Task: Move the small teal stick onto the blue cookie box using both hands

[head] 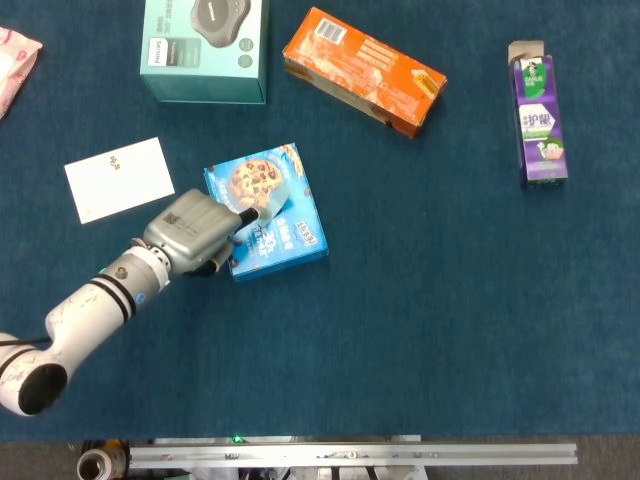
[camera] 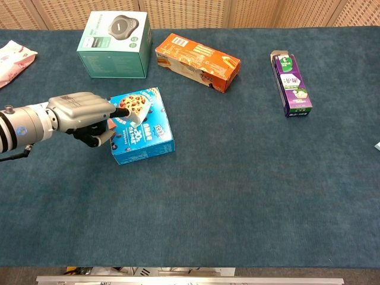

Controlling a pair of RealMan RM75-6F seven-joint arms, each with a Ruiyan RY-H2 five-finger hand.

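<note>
A: Where does the left robot hand [head: 192, 232] sit against the blue cookie box [head: 285, 232]?

B: At the box's left edge, reaching in from the lower left. Its fingers are curled in, and a dark fingertip pinches the small teal stick [head: 272, 203] over the box top. In the chest view the same robot hand [camera: 83, 113] shows the stick [camera: 141, 114] as a pale, thin, flat strip slanting up to the right above the cookie picture.

A: Is the stick resting on the box?

B: It lies across the lid in both views, but I cannot tell whether it touches the lid or hangs just above it.

A: How much room is around the box?

B: Plenty to its right and toward the near edge of the table [head: 430, 320], which is bare blue cloth there. To the left, a white card [head: 120, 178] lies near the forearm. Behind the box, a teal carton [head: 205, 48] and an orange box [head: 363, 70] stand apart from it. A purple carton [head: 538, 118] lies well off to the right, and a pink packet [head: 15, 60] sits at the far left edge.

A: And the right robot hand?

B: Neither view shows it.

A: How does the cookie box lie?

B: Flat, turned a little off square with the table edge.
</note>
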